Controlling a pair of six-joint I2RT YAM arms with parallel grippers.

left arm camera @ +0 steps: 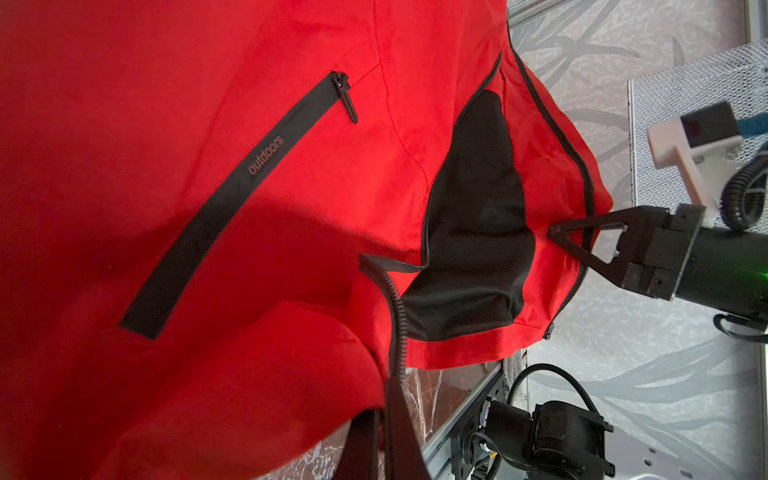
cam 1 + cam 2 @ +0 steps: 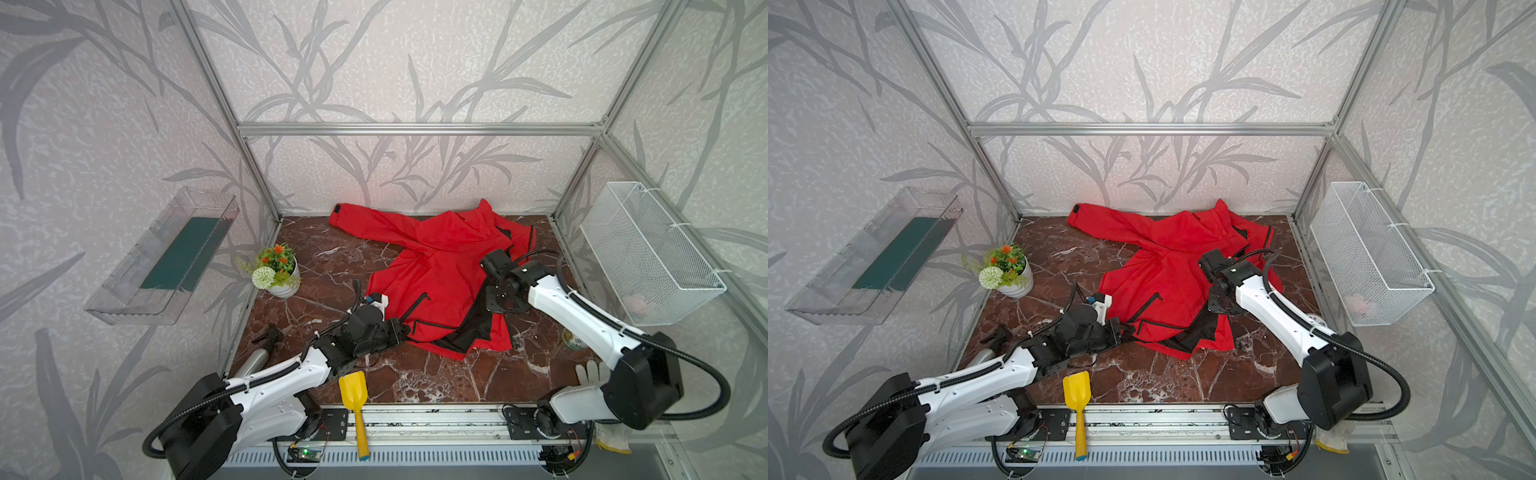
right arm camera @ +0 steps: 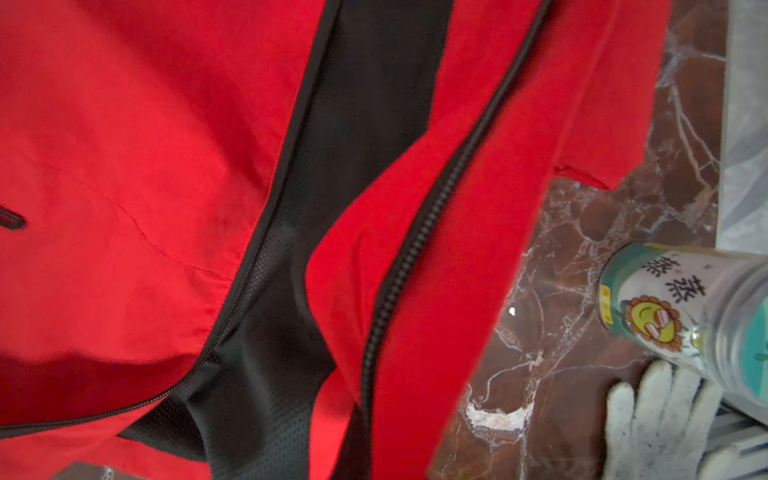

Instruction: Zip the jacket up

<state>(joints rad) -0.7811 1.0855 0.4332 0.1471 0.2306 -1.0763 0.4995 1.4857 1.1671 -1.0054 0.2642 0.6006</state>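
Nearest, a yellow scoop (image 2: 352, 392) lies across the near edge of the marble table (image 2: 419, 384). Its handle reaches out over the rail, just beside the left arm and well short of the jacket. At the near right a white work glove (image 3: 656, 419) lies with a labelled bottle (image 3: 648, 307) just beyond it. Both are near the jacket's right hem but apart from it. At the near left a silvery cylinder (image 2: 254, 360) is half hidden behind the left arm.

The left gripper (image 1: 384, 415) has its fingers pressed together on the toothed edge of the front zipper (image 1: 397, 324) at the jacket's near hem. The jacket (image 2: 432, 270) lies unzipped across the right and far part of the table. Black lining (image 1: 473, 208) shows between the two front panels, and one sleeve stretches to the far left. The right gripper (image 1: 555, 233) pinches the red cloth of the right panel just beside its zipper line. In both top views that arm's wrist covers this grip and part of the open front.

A flower pot (image 2: 282, 276) stands by the left wall, well apart from the jacket. A clear tray (image 2: 120, 286) on the left wall holds a dark green slab. A white wire basket (image 2: 648, 249) on the right wall holds something pale that cannot be made out.
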